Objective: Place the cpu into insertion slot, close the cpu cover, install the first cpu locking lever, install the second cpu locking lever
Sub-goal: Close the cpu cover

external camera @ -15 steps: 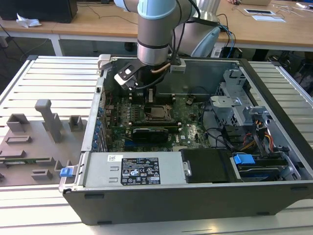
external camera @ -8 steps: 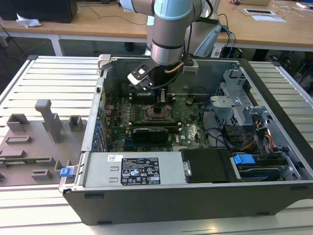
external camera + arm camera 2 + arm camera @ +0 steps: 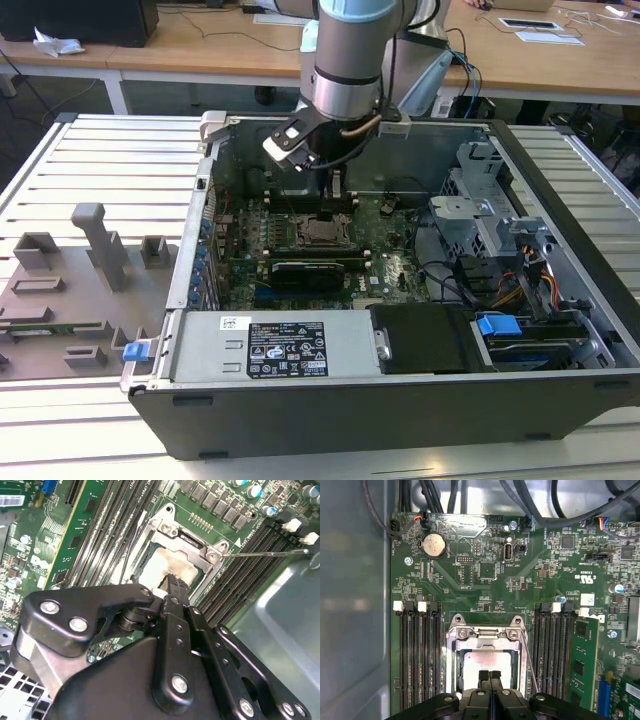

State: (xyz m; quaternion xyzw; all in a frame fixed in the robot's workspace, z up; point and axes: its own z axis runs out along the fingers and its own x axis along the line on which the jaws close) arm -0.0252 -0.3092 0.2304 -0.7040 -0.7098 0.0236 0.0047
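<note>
Your gripper hangs directly over the insertion slot inside the open computer case, its two black fingers pressed together with nothing between them. You cannot tell from these views whether the tips touch what lies below. The cpu already sits in the slot, its pale metal top showing through the window of the cpu cover, which lies flat over the slot. In the second wrist view, a thin locking lever juts out from one corner of the slot and reaches over the black memory slots just beside it. More memory slots run along the opposite side of the slot, and a green memory module stands in that bank. A round coin cell battery sits on the board well apart from the slot, past the cover's hinge end. In the exterior view, the black graphics card lies just beside the slot.
</note>
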